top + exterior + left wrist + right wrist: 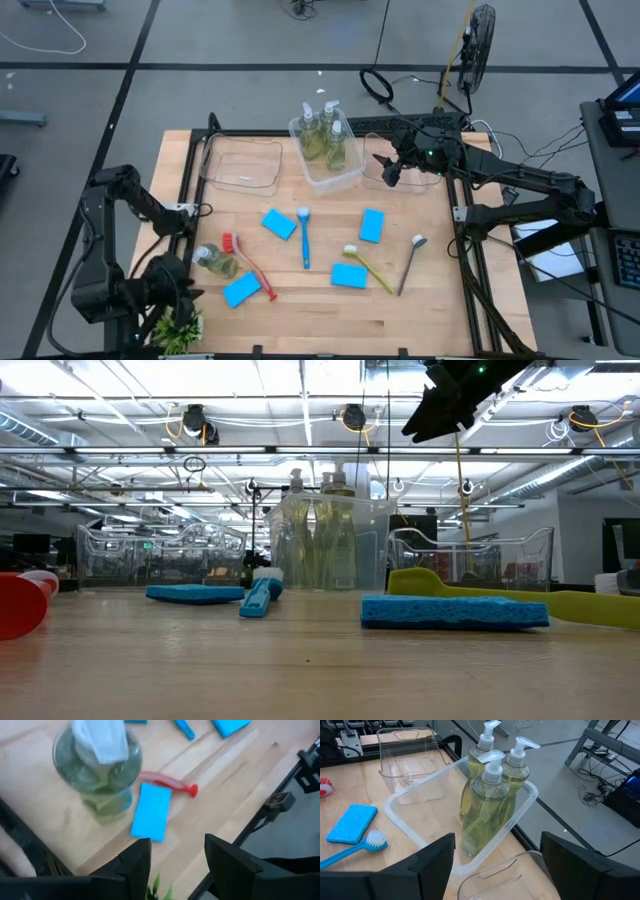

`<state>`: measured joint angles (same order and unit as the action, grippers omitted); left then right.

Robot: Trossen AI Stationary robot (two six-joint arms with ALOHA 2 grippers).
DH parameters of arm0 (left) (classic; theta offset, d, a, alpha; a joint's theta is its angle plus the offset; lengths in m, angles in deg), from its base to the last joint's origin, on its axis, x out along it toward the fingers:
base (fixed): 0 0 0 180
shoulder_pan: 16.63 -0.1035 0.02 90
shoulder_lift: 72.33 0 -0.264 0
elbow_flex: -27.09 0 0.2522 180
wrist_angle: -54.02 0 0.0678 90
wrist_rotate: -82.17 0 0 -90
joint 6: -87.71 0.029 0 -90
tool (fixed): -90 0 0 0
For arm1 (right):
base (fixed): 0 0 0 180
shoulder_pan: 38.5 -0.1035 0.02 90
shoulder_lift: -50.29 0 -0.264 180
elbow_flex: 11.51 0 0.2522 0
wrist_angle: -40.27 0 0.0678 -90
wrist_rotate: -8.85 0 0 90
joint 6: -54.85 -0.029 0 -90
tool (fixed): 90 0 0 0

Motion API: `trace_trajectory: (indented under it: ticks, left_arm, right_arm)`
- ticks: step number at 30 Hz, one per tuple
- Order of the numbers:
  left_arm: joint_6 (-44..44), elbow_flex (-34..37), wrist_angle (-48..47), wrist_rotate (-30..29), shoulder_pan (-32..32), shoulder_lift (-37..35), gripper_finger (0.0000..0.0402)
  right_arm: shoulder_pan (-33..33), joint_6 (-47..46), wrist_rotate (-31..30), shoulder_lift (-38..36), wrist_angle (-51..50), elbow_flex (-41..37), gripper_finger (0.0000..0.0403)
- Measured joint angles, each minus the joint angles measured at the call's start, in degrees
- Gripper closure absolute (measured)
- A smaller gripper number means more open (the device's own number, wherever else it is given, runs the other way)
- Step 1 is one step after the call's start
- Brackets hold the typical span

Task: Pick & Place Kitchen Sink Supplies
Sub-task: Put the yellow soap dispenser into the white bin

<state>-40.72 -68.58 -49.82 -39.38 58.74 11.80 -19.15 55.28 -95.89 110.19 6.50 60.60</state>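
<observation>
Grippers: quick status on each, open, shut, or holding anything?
Left gripper: open, holding nothing, above the table's near-left corner.
Right gripper: open wide, empty, hovering by the middle bin.

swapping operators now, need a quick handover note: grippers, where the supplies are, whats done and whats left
Right gripper: open, empty, raised over the back right bin.
Left gripper: open, empty, at the front left corner near the loose soap bottle.
Done: three soap bottles stand in the middle bin.
Left: the loose bottle, four blue sponges, four brushes, all on the table. The back left bin holds nothing.
</observation>
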Motion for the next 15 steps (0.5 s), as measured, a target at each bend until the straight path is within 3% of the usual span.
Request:
trace_trajectory:
  ticks: [15]
  left_arm:
    - [2.48, 5.01, 0.04, 1.42, -0.68, -3.84, 0.0215]
  right_arm:
    - [0.00, -1.27, 0.02, 0.00, 0.02, 0.00, 0.0124]
